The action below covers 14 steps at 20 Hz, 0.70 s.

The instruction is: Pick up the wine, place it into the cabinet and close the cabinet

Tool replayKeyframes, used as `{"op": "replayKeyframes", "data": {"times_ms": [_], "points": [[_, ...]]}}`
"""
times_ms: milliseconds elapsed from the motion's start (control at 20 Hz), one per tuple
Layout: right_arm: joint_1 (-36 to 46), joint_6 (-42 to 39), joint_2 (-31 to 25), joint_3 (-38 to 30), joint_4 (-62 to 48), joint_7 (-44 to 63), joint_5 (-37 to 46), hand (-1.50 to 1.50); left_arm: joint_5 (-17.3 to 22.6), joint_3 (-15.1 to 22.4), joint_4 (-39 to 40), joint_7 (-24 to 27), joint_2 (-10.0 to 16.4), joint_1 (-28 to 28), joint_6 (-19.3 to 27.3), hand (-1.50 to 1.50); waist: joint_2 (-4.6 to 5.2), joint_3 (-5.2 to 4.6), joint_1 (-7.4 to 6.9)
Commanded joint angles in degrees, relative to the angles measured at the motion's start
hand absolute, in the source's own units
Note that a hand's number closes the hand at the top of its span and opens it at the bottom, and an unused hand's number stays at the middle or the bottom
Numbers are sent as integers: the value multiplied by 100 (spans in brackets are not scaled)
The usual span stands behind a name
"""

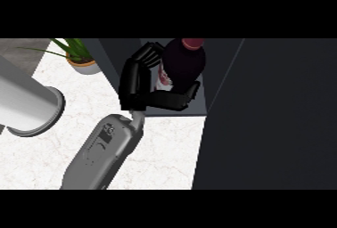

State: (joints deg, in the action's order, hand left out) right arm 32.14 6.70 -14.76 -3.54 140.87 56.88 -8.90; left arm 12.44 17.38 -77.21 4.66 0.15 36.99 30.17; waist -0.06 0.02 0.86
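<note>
Nearest me, 1 grey forearm [105, 151] crosses the white counter [39, 160] from the lower edge; only 1 of my hands shows. Left of it stands 1 pale cylinder [26, 98] on a darker ring, well apart from the arm. My left hand [135, 84] is in the mouth of the 1 cabinet [178, 113], curled round the 1 wine [184, 62]: fingers [146, 53] wrap its left side, thumb [174, 99] crosses its near end. The wine is almost black, with a red cap [193, 43] at the far end and a pale label [162, 79] half hidden by my palm. It sits inside the opening, near the right wall; whether it rests on the floor I cannot tell. A broad dark panel [276, 111] fills the right side; open counter lies left and near. Far left, 1 plant [80, 58] stands beside the cabinet.
</note>
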Motion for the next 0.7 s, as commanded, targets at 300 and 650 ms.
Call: {"op": "replayKeyframes", "data": {"times_ms": [300,650], "points": [[11,14,-51,-233,642,496,-674,-150,-246,169,1090,683,-14,306,172,150,-3,-3,24],[129,2,-14,-55,440,458,-457,-150,93,-63,1937,1209,-15,604,1,150,7,-6,27]]}}
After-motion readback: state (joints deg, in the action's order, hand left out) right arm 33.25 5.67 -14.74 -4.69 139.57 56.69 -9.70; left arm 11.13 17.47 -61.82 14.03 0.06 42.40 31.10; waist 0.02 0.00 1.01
